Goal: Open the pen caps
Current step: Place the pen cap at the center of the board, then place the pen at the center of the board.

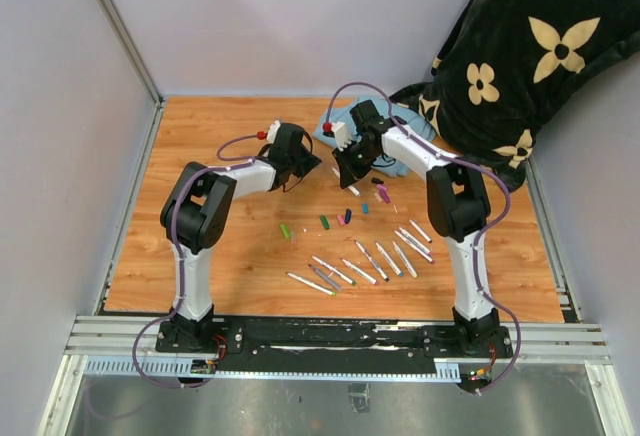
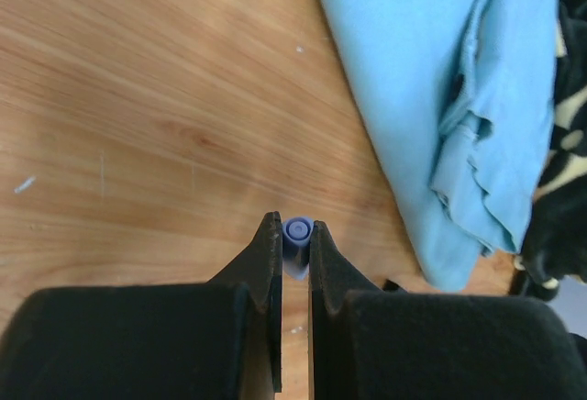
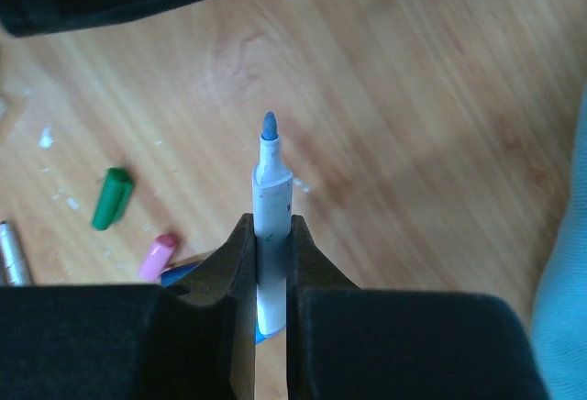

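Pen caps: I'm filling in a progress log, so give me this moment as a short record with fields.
left claw: shut on a blue cap, held above the table
right claw: shut on a white marker
held marker: cap off, blue tip bare
loose caps: green cap and pink cap lying on the wood
other pens: row of markers lying nearer the arm bases
nearby: blue cloth at the far side
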`<state>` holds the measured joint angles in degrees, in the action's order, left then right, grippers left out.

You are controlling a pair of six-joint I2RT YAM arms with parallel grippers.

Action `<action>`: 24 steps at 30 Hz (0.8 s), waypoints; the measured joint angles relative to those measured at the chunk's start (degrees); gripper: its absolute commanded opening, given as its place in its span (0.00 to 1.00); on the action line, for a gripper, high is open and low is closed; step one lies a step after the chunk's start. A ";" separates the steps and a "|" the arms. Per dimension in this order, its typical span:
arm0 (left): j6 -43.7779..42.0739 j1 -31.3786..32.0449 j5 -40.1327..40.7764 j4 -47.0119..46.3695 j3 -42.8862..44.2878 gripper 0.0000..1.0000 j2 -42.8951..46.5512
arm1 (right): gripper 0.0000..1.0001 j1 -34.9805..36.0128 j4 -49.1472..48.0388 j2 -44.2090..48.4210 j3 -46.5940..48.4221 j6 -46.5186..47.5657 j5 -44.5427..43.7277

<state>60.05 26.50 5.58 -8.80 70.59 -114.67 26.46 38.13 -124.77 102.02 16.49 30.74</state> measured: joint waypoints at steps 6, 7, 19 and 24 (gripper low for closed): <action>0.13 -0.63 0.85 4.37 2.56 0.10 -3.58 | 0.10 0.02 2.54 -6.23 5.95 -0.17 -3.78; 0.26 -0.79 0.85 4.83 2.69 0.14 -3.91 | 0.10 0.02 2.71 -6.86 6.51 -0.20 -4.02; 0.72 -1.57 0.46 5.86 4.13 0.36 -4.70 | 0.27 0.04 3.54 -9.51 10.08 -1.16 -5.68; 0.37 -1.57 0.57 6.19 4.20 0.37 -4.37 | 0.32 0.04 3.65 -9.44 10.03 -1.29 -4.96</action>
<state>60.42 24.93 6.15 -2.61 74.78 -119.04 26.50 41.78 -134.21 112.05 15.20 25.78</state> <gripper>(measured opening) 0.362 0.299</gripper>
